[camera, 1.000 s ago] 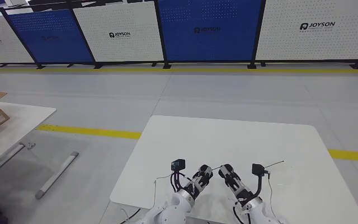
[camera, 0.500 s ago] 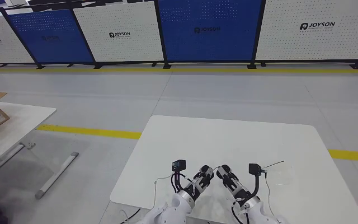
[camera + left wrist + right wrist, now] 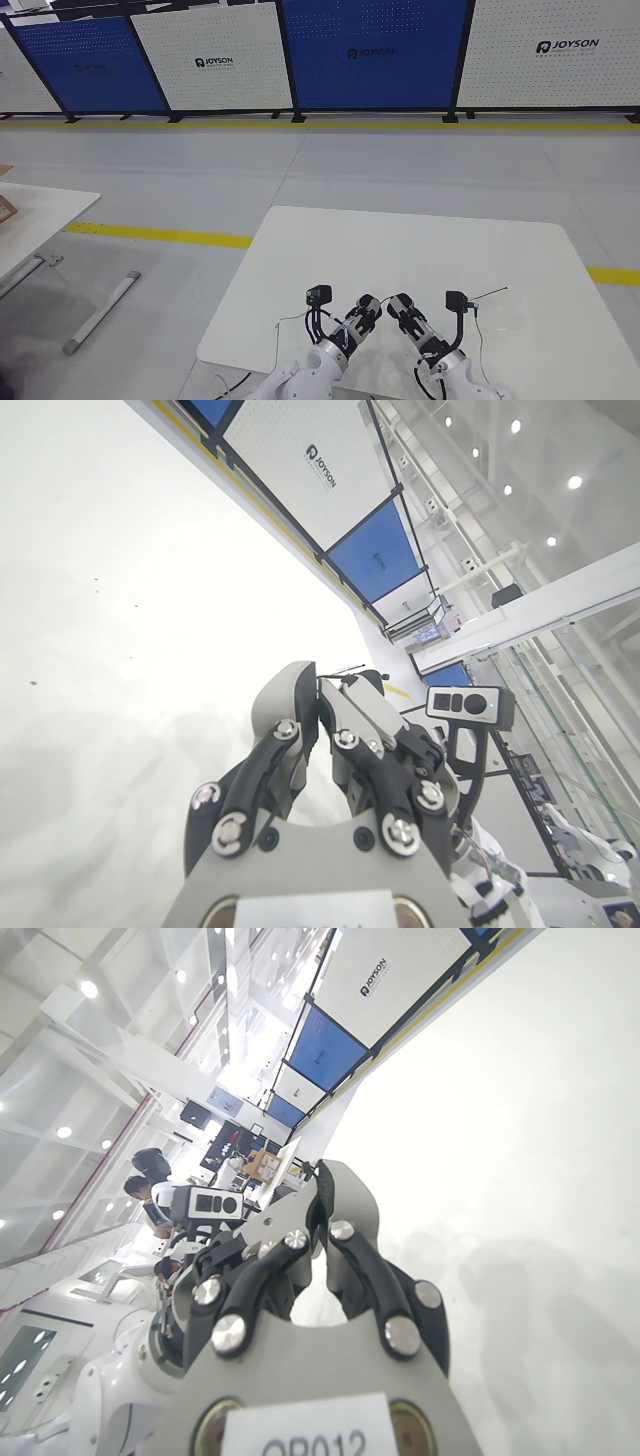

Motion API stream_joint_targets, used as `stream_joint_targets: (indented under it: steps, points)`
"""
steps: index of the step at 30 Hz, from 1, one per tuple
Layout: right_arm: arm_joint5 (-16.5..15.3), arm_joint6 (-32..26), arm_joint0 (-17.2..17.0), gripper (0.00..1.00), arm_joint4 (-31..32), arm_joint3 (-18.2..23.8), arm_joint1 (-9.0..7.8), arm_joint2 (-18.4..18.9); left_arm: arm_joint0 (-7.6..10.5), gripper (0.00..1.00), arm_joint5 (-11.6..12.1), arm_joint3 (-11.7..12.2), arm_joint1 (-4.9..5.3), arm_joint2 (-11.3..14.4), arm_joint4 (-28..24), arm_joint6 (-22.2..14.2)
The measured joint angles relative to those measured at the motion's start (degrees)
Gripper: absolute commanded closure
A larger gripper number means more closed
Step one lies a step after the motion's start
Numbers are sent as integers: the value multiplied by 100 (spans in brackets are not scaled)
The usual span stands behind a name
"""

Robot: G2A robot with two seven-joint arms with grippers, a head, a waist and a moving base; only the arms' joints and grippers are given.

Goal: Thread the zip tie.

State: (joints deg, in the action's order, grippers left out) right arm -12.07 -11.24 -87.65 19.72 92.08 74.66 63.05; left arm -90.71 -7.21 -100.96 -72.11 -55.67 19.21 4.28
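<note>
The zip tie (image 3: 346,671) is a thin black strip. My left gripper (image 3: 318,678) is shut on it, and a short length pokes out past the fingertips. In the top view both grippers sit tip to tip near the front edge of the white table (image 3: 420,240), left gripper (image 3: 366,302) beside right gripper (image 3: 396,300), with the thin tie (image 3: 381,299) bridging the small gap. My right gripper (image 3: 320,1174) is shut too, with a small black end of the tie (image 3: 306,1171) sticking out at its tips. How the two ends meet is hidden by the fingers.
A second thin black strip (image 3: 490,293) lies on the table to the right of the right arm, next to a faint clear round outline (image 3: 502,316). Another white table (image 3: 30,215) stands far left across the floor.
The right arm has shifted a little left, bringing its gripper closer to the left gripper. The left arm has kept still.
</note>
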Motion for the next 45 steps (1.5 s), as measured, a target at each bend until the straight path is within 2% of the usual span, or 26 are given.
stream_joint_targets:
  steps: [7, 8, 9, 13, 19, 25, 29, 39, 45]
  points:
    - [10, 6, 5, 100, 4, -5, -1, -3, -12, 100, 20, -1, -3, -1, 26, -11]
    - [14, -1, 8, 94, 2, -6, -1, -6, -14, 100, 25, -2, -3, -2, 26, -11]
    - [15, -10, 13, 80, -7, -9, -1, -8, -16, 100, 26, 0, -3, -5, 27, -11]
    - [-48, -7, 9, 75, -78, -9, -3, 11, -9, 100, 13, 22, -8, -7, 27, -14]
    - [-103, 5, -32, 80, -100, 17, -16, 64, -8, 100, -12, 28, -12, 11, 73, -37]
    - [-16, 17, -32, 69, -1, 35, -18, 42, -7, 100, -32, 27, -16, 11, 85, -46]
    - [88, 86, -29, 68, 90, 38, -9, -9, -6, 100, -84, 31, -26, -25, -1, 19]
    - [40, 164, -66, 68, 214, 2, -11, -49, -21, 100, -136, 11, -39, -84, -85, 85]
    - [48, 205, -66, 68, 69, -48, -7, -13, -23, 100, -122, 11, -45, -93, -106, 78]
